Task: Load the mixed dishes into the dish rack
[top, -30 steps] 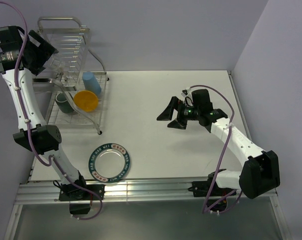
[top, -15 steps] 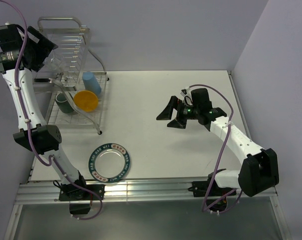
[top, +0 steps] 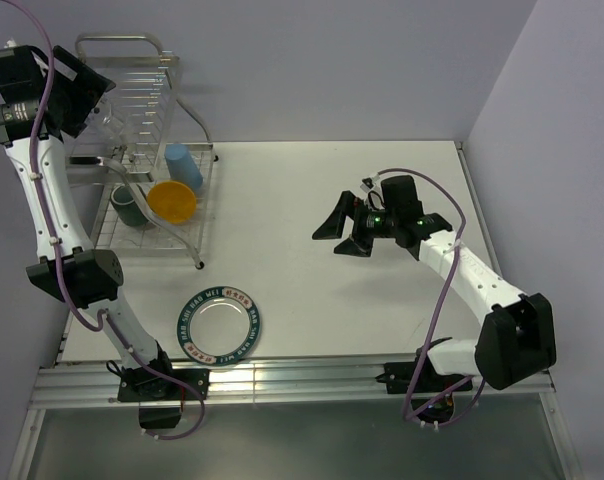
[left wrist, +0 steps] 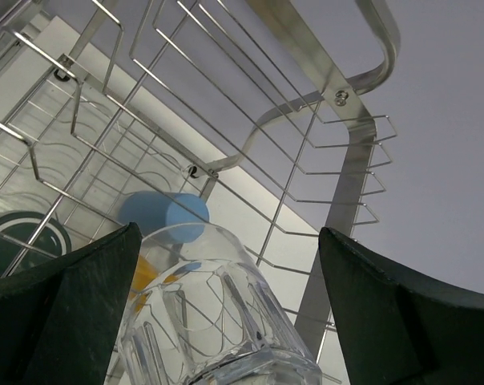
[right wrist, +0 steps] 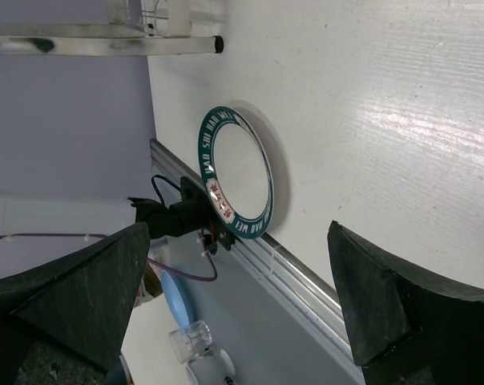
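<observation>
The chrome wire dish rack (top: 142, 150) stands at the table's far left. Its lower tier holds the light blue cup (top: 182, 165), the orange-yellow bowl (top: 172, 200) and the dark mug (top: 132, 207). The small clear glass (left wrist: 218, 313) lies at the upper tier (left wrist: 226, 104), between the fingers of my left gripper (left wrist: 230, 233). That gripper is open, with a gap showing on the glass's right side. From above, the left gripper (top: 90, 92) sits high at the rack's left. The green-rimmed silver plate (top: 219, 325) lies flat on the table. My right gripper (top: 327, 244) hovers open and empty at mid-table.
In the right wrist view the plate (right wrist: 238, 172) lies near the table's front rail (right wrist: 298, 273). The back wall stands close behind the rack, and the right wall (top: 542, 150) borders the table.
My left gripper has drawn slightly up and toward the back. The right arm has hardly moved.
</observation>
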`<state>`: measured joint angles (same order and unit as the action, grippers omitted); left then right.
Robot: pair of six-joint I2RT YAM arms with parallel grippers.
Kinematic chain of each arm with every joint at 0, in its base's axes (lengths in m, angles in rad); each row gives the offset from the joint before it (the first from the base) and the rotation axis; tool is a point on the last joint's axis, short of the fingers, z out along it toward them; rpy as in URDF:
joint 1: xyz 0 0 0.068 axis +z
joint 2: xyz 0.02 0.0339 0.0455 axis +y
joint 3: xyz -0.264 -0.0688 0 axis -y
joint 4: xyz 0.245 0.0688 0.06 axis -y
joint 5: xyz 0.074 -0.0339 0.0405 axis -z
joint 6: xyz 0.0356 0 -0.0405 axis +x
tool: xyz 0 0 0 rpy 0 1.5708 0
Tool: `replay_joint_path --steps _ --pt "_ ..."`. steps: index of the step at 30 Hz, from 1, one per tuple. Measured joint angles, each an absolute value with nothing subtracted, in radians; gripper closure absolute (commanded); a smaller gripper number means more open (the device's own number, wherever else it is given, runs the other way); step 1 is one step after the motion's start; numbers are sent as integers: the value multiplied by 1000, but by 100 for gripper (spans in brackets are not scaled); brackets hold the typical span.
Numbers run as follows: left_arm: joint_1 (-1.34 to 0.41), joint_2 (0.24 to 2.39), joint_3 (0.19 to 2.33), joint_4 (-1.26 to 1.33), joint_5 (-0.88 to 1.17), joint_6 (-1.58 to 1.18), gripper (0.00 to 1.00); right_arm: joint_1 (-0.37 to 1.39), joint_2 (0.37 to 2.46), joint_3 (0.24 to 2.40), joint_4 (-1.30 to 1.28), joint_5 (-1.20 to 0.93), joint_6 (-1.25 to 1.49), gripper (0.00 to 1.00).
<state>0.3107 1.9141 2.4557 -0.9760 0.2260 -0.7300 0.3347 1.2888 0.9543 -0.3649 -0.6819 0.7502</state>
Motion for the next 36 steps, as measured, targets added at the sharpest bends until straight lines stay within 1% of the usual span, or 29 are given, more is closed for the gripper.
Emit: replay_joint_path --steps 9,23,36 --pt "311 1958 2465 -915 255 -764 1 333 1308 987 -373 -681 751 0" --pt "313 1961 2465 -826 268 -797 1 333 1315 989 -383 -673 751 0" --pt "370 1959 2465 -743 299 -863 1 333 1317 1023 -421 -662 727 0"
